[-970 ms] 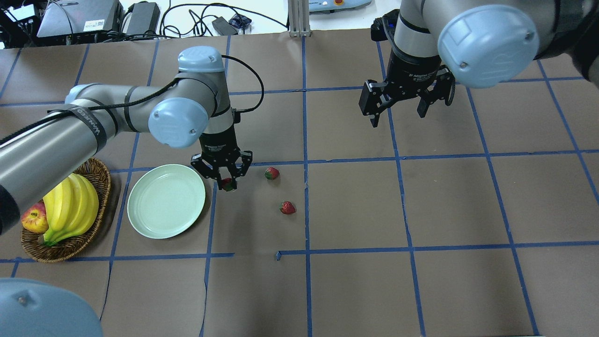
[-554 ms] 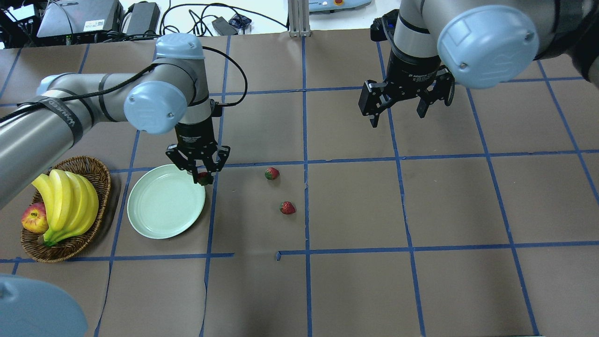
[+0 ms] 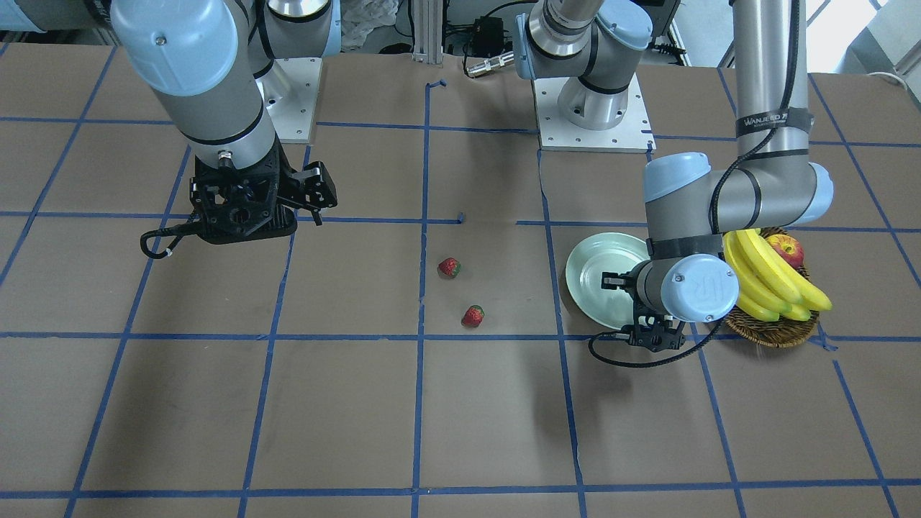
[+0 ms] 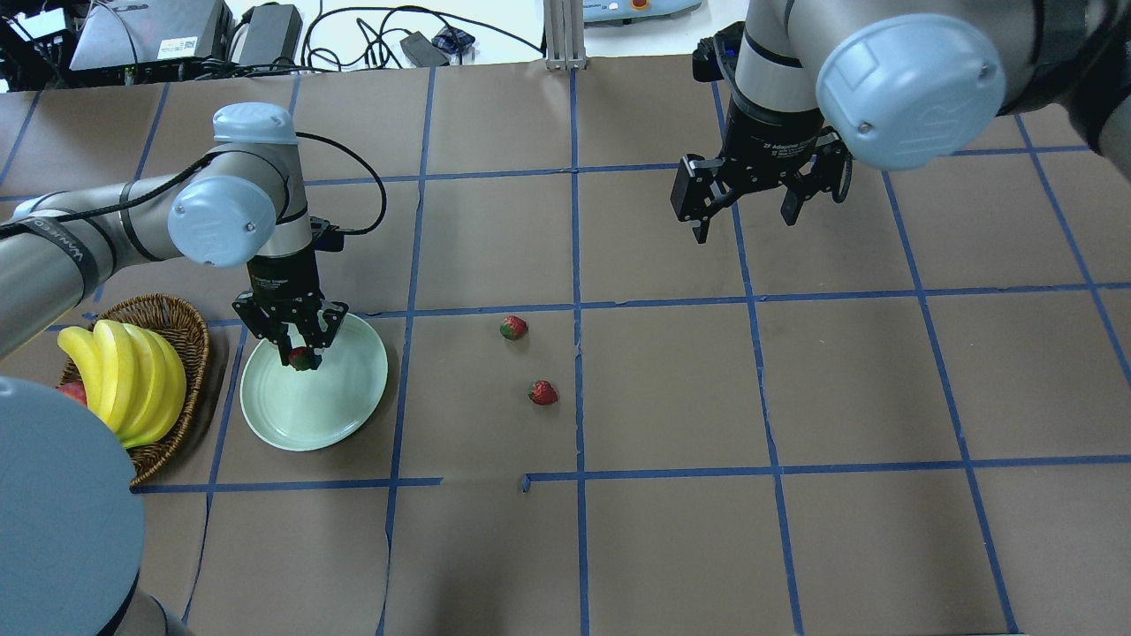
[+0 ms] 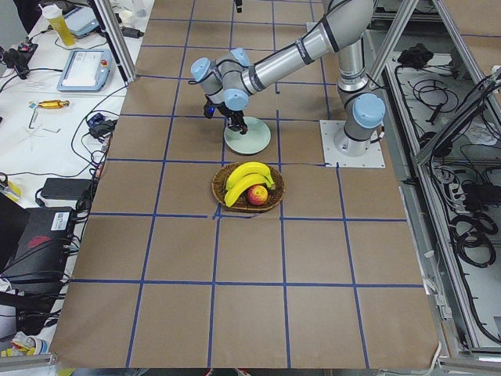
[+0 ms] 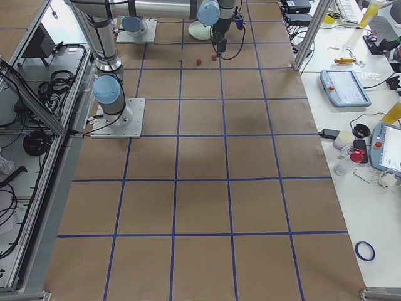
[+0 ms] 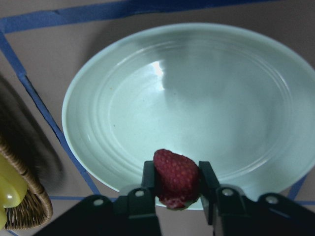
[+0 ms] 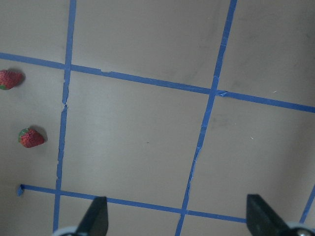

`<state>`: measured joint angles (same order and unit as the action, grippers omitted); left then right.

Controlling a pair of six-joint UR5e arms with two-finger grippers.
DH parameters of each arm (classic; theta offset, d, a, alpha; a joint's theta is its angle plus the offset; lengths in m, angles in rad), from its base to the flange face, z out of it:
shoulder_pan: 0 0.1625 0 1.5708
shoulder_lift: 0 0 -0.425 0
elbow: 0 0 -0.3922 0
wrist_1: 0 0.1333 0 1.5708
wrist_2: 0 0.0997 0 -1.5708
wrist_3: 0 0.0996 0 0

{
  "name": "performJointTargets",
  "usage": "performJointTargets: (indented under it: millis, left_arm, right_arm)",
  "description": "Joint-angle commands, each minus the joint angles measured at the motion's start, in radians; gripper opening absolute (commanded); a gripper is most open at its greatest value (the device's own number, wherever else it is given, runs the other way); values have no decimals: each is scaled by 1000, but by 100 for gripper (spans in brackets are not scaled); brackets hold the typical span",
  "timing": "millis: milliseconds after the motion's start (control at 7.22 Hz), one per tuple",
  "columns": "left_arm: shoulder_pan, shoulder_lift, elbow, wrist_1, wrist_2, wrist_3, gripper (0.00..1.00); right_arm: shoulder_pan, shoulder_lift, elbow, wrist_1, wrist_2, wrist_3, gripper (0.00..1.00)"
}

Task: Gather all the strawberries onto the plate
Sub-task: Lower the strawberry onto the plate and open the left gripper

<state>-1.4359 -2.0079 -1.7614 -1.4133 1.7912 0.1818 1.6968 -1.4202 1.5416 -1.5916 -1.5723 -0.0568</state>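
Left gripper (image 4: 301,352) pinches one strawberry (image 7: 176,178) over the plate (image 4: 340,415) — wicker basket (image 4: 194,331) of bananas (image 4: 132,380) just left. Far strawberry (image 4: 513,328) and near strawberry (image 4: 542,392) lie right. Right gripper (image 4: 744,221) — spread wide.

The left arm (image 5: 291,57) reaches from its base (image 5: 356,121) across the brown table (image 5: 235,313), the left gripper (image 5: 239,127) hanging over the rim of the plate (image 5: 255,142); just nearer, a wicker basket (image 5: 218,190) holds bananas (image 5: 246,174) and an apple (image 5: 257,194)

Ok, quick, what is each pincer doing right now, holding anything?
Left pincer: closed on a strawberry, over the mint-green plate.
Right pincer: open, holding nothing.
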Motion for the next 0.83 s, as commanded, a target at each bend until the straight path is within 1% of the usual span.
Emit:
performJointTargets:
  millis: [0, 139, 277, 416, 554, 693]
  left_arm:
    - [0, 15, 9, 25, -4, 5, 100]
    - [-18, 33, 43, 27, -41, -7, 100]
    - [-38, 50, 95, 25, -165, -25, 100]
    - [-61, 43, 108, 25, -183, -62, 100]
    - [-90, 43, 115, 33, -215, -138, 100]
    - [-124, 34, 114, 107, -287, -201, 100]
  right_arm:
    - [0, 1, 0, -1, -2, 0, 100]
    - [0, 1, 0, -2, -2, 0, 100]
    - [0, 1, 0, -2, -3, -1, 100]
    - [0, 1, 0, -2, -2, -1, 100]
    - [0, 0, 0, -2, -2, -2, 100]
    - [0, 0, 0, -1, -3, -2, 100]
